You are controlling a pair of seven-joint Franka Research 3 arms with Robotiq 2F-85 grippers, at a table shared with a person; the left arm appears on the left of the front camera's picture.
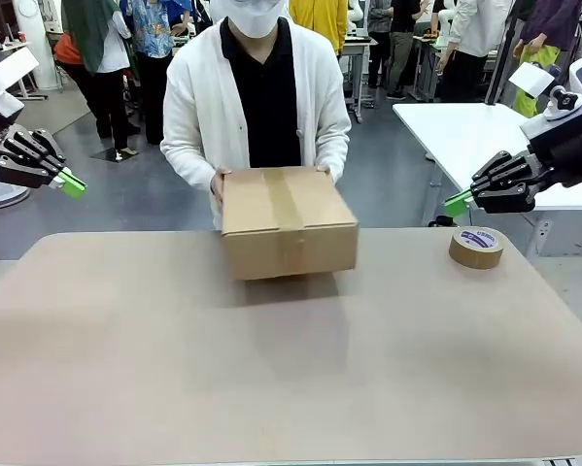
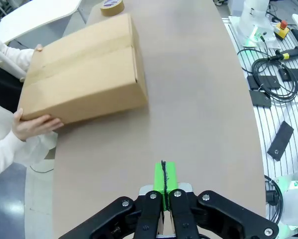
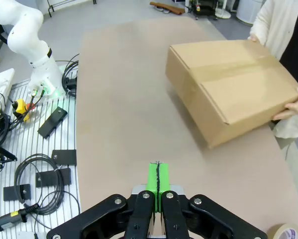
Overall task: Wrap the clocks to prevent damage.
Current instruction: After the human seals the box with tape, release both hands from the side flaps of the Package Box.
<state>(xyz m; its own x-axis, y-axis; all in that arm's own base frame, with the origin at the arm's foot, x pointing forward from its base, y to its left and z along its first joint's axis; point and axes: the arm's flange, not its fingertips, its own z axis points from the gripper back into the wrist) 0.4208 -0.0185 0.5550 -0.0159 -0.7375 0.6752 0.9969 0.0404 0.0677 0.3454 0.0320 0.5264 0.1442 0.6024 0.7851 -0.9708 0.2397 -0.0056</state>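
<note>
Clocks themselves cannot be seen; judging by the task, they may sit inside the taped box [image 1: 289,225]. Nearest, both the left gripper [image 1: 72,183] and right gripper [image 1: 457,203] hang closed and empty. Farther off, a person's hands [image 1: 220,182] tilt the box at the table's [image 1: 291,369] far edge. It is probably fragile, best held at both ends.
</note>
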